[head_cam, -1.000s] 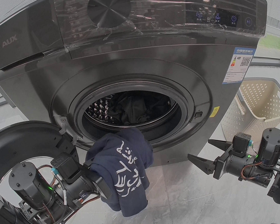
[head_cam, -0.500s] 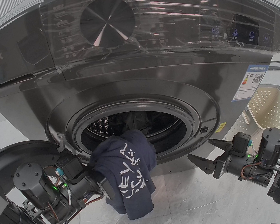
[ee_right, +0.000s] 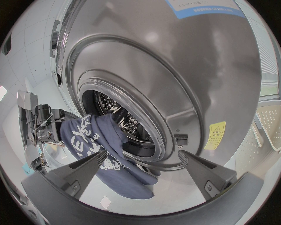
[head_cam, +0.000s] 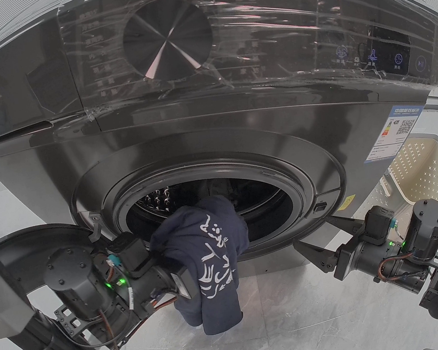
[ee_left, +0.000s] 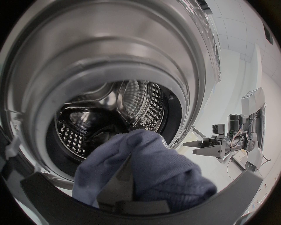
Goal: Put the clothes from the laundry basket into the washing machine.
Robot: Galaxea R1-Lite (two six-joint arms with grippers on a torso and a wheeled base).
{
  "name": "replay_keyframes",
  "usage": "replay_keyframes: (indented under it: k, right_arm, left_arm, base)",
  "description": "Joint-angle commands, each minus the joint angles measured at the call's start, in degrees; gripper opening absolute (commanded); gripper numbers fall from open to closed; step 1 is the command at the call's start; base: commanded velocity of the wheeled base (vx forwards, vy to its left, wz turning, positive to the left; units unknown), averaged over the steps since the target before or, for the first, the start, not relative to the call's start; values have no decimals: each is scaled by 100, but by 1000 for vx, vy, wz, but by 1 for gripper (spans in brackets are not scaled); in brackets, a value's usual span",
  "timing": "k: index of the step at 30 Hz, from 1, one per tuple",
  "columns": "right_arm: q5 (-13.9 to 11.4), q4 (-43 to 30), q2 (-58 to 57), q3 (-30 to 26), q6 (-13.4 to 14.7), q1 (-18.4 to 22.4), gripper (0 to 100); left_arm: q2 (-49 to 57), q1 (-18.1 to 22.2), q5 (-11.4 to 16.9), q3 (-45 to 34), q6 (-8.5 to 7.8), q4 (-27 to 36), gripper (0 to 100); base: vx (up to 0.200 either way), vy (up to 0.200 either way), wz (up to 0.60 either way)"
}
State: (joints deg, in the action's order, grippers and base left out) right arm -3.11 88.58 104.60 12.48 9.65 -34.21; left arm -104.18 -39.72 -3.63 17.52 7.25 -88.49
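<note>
A navy garment with white print (head_cam: 206,247) hangs from my left gripper (head_cam: 188,270), which is shut on it just in front of the lower left rim of the washing machine's round opening (head_cam: 261,178). The cloth's top touches the rim and its tail hangs toward the floor. In the left wrist view the garment (ee_left: 158,167) covers one of the fingers (ee_left: 120,181), with the steel drum (ee_left: 137,99) beyond. Dark clothes (head_cam: 220,186) lie inside the drum. My right gripper (head_cam: 314,235) stands open and holds nothing, low at the right of the opening.
The machine's door (head_cam: 29,246) is swung open at the left, behind my left arm. A cream laundry basket (head_cam: 422,170) stands by the machine's right side. Pale tiled floor (head_cam: 299,325) lies in front.
The camera has come closer to the machine. My left gripper has carried the navy garment a little to the right at the opening's rim. The right gripper has kept its place, still open.
</note>
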Motion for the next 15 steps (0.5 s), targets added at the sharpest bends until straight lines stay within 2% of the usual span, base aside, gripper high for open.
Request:
replay_keyframes:
  k: [1, 6, 12, 14, 15]
  right_arm:
    - [12, 2, -273, 9, -25, -42, 100]
    - [38, 2, -396, 0, -25, -148, 100]
    - [47, 2, -502, 0, -25, -192, 100]
    - [47, 2, -528, 17, -34, -200, 100]
    - [56, 2, -528, 26, -34, -200, 100]
  left_arm:
    - [-718, -177, -41, 498, 101, -1, 0]
    - [-902, -115, -23, 815, 162, -1, 0]
    - [-1245, -45, 3, 1307, 171, -1, 0]
    - [-1491, -10, -15, 1465, 127, -1, 0]
    - [-1579, 17, -15, 1535, 162, -1, 0]
  base:
    - [0, 0, 0]
    - [0, 0, 0]
    - [0, 0, 0]
    - [0, 0, 0]
    - [0, 0, 0]
